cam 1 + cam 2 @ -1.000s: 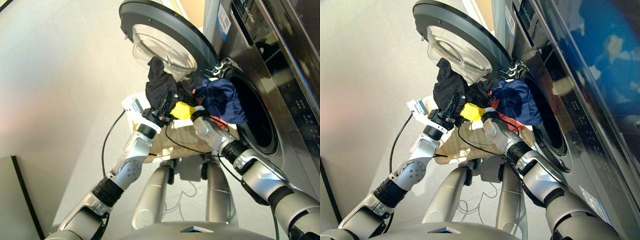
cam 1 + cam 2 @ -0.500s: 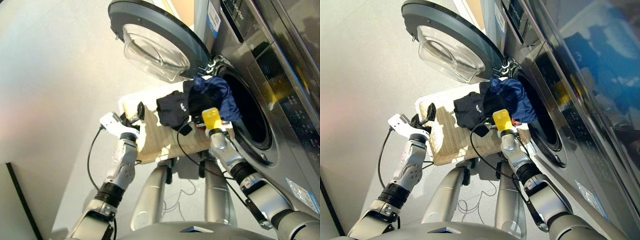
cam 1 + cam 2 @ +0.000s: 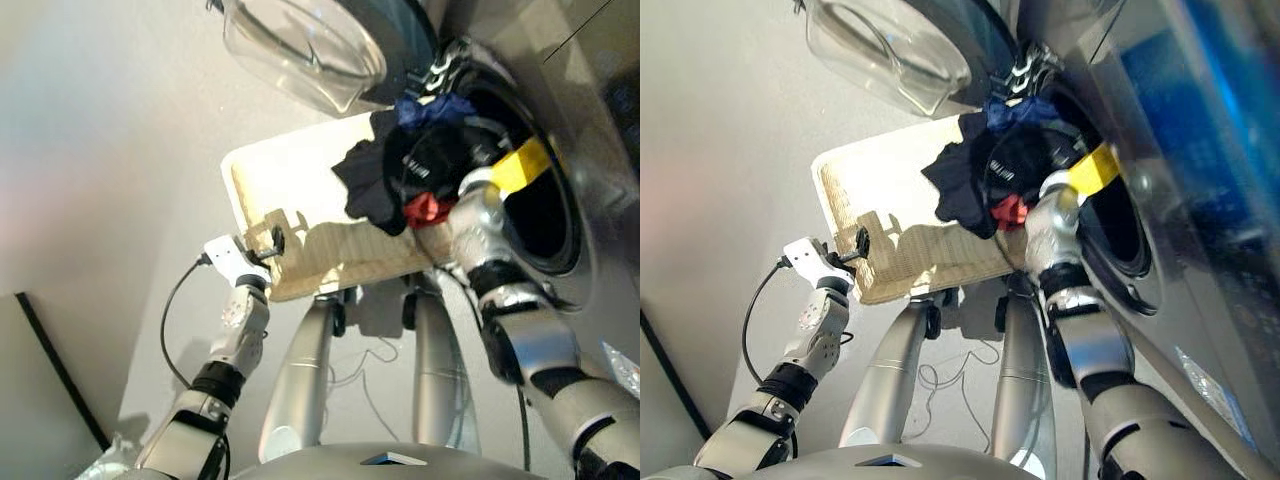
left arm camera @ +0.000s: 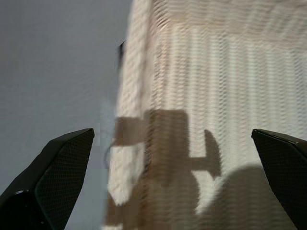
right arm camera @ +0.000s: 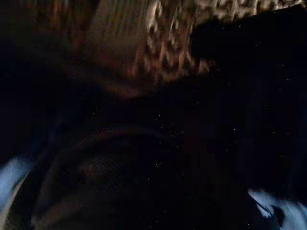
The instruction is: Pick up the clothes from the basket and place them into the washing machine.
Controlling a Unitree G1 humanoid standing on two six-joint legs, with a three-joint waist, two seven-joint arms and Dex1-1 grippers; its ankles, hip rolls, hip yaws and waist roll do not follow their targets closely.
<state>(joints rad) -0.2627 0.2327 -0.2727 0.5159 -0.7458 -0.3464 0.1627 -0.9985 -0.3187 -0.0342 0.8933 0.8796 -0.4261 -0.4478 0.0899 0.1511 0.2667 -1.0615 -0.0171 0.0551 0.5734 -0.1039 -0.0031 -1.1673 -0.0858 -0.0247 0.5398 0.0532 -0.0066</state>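
While the clothes hang bunched at upper right of the head view, the black garment (image 3: 378, 185) droops over the far-right edge of the basket (image 3: 290, 190), the navy one (image 3: 432, 108) sits above it at the lip of the washing machine (image 3: 590, 150) porthole, and a bit of coral red garment (image 3: 425, 209) shows just below, next to the R wrist. R arm rises from lower right, forearm near vertical, wrist bent toward the drum opening; R gripper (image 3: 440, 165) is buried in the cloth, so can't tell if it's clenched or released. R wrist view is mostly dark fabric, with woven basket along the top. L arm comes up from lower left w/ elbow low, forearm slanted up; L gripper (image 3: 272, 241) hovers at the basket's near-left corner, fingers (image 4: 57, 177) spread wide, holding nothing. Glass door (image 3: 300, 45) stands swung out at top center.
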